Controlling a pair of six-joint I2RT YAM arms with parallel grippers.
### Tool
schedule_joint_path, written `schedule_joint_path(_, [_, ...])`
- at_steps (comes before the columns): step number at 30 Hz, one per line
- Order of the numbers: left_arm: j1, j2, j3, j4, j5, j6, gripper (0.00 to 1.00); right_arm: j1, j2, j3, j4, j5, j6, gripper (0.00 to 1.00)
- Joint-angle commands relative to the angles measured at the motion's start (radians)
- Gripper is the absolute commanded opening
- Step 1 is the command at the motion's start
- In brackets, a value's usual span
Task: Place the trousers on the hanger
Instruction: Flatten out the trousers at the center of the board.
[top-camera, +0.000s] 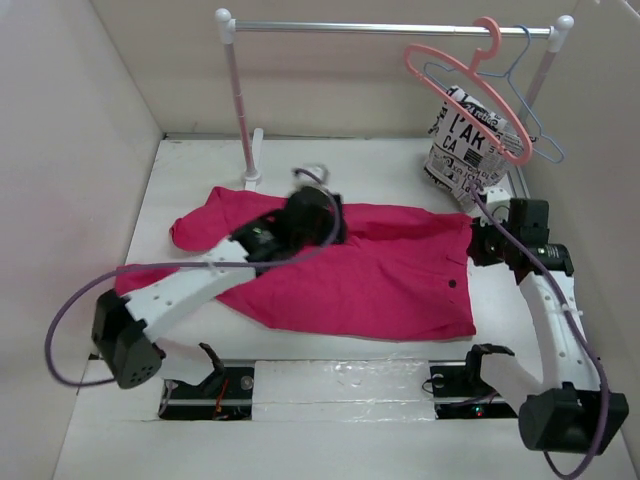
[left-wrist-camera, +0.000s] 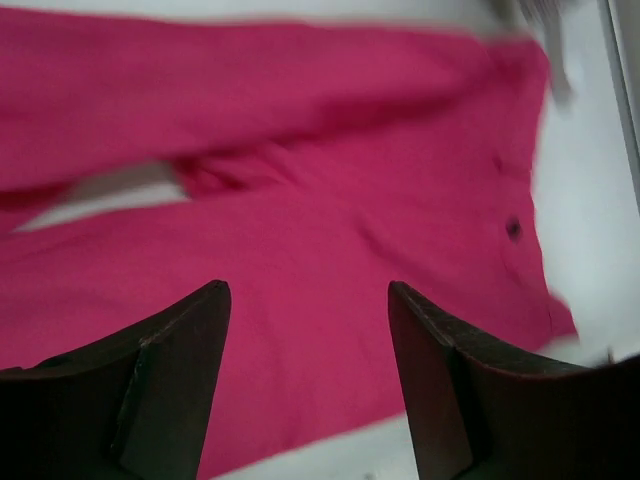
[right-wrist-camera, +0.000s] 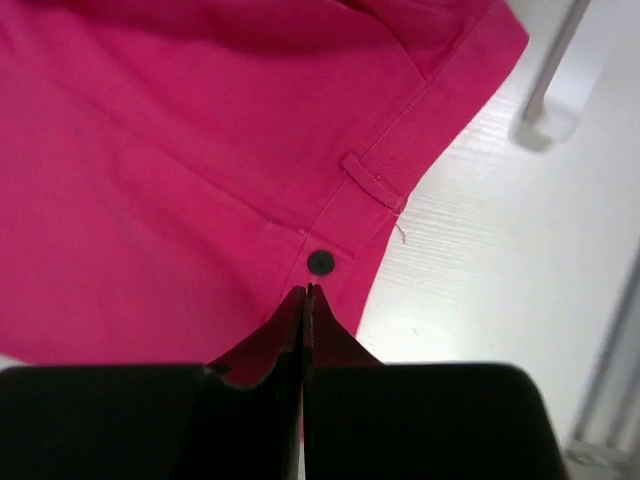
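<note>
The magenta-pink trousers (top-camera: 380, 270) lie flat on the white table, waistband to the right and legs running left. My left gripper (top-camera: 305, 215) hovers open over their middle; in the left wrist view its fingers (left-wrist-camera: 190, 340) stand wide apart above the trousers (left-wrist-camera: 350, 200), holding nothing. My right gripper (top-camera: 482, 242) is at the waistband edge. In the right wrist view the right gripper (right-wrist-camera: 307, 290) is shut, tips just short of the dark button (right-wrist-camera: 320, 262) on the trousers (right-wrist-camera: 200, 150). The salmon-pink hanger (top-camera: 450, 75) hangs on the rail (top-camera: 390, 29) at the back right.
A thin light-blue wire hanger (top-camera: 540, 128) hangs beside the pink one, with a white bag with black lettering (top-camera: 465, 150) below them. The rail's left post (top-camera: 238, 100) stands behind the trousers. A rack foot (right-wrist-camera: 555, 110) lies right of the waistband. White walls enclose the table.
</note>
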Motion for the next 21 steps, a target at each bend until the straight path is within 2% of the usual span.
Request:
schedule_joint_path(1, [-0.261, 0.052, 0.034, 0.162, 0.072, 0.089, 0.61, -0.151, -0.024, -0.149, 0.352, -0.171, 0.118, 0.00])
schedule_joint_path(2, [-0.312, 0.090, 0.052, 0.164, 0.066, 0.097, 0.64, -0.180, -0.019, -0.217, 0.405, -0.187, 0.134, 0.03])
schedule_joint_path(3, [-0.347, 0.160, 0.065, 0.172, 0.065, 0.100, 0.67, -0.205, 0.002, -0.242, 0.483, -0.193, 0.151, 0.12])
schedule_joint_path(4, [-0.383, 0.196, 0.076, 0.187, 0.091, 0.112, 0.71, -0.248, 0.020, -0.262, 0.512, -0.195, 0.174, 0.24])
schedule_joint_path(5, [-0.435, 0.222, 0.077, 0.222, 0.114, 0.117, 0.73, -0.266, 0.042, -0.286, 0.536, -0.199, 0.181, 0.42])
schedule_joint_path(7, [-0.482, 0.308, 0.088, 0.256, 0.128, 0.158, 0.78, -0.292, 0.117, -0.294, 0.590, -0.207, 0.183, 0.56])
schedule_joint_path(10, [-0.529, 0.411, 0.126, 0.268, 0.163, 0.205, 0.80, -0.302, 0.213, -0.303, 0.656, -0.181, 0.189, 0.61])
schedule_joint_path(17, [-0.529, 0.546, 0.142, 0.290, 0.226, 0.276, 0.80, -0.334, 0.399, -0.348, 0.792, -0.219, 0.238, 0.62])
schedule_joint_path(21, [-0.529, 0.589, 0.094, 0.317, 0.246, 0.275, 0.77, -0.334, 0.468, -0.383, 0.892, -0.207, 0.283, 0.62])
